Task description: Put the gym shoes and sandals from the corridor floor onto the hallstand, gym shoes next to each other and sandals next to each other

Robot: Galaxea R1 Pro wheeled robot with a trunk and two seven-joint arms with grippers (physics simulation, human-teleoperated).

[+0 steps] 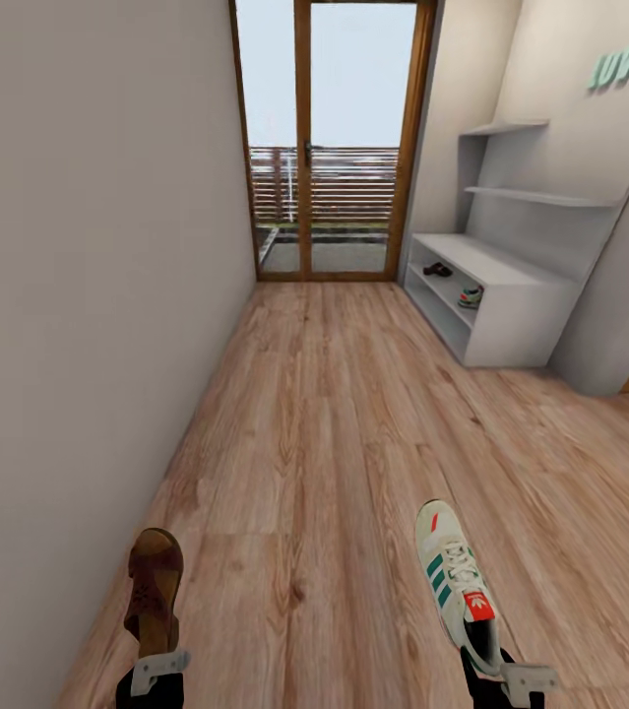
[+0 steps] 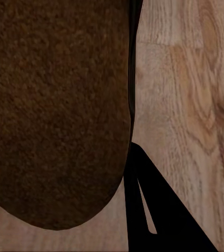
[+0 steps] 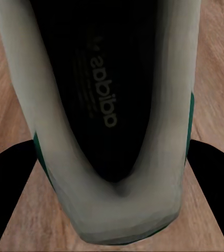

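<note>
On hallstand [image 1: 511,325] lower tier: one sandal [image 1: 438,269], one gym shoe [image 1: 471,294]. Remaining: brown sandal [image 1: 154,589] pinched by left gripper [image 1: 159,670]; white gym shoe [image 1: 457,583] pinched by right gripper [image 1: 516,679].

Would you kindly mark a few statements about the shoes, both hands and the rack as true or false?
1. The left hand holds a sandal. True.
2. The right hand holds a sandal. False: it holds a gym shoe.
3. The hallstand has no shoes on it. False: a sandal and a gym shoe sit on a shelf under its top.
4. The hallstand stands at the right wall. True.
</note>
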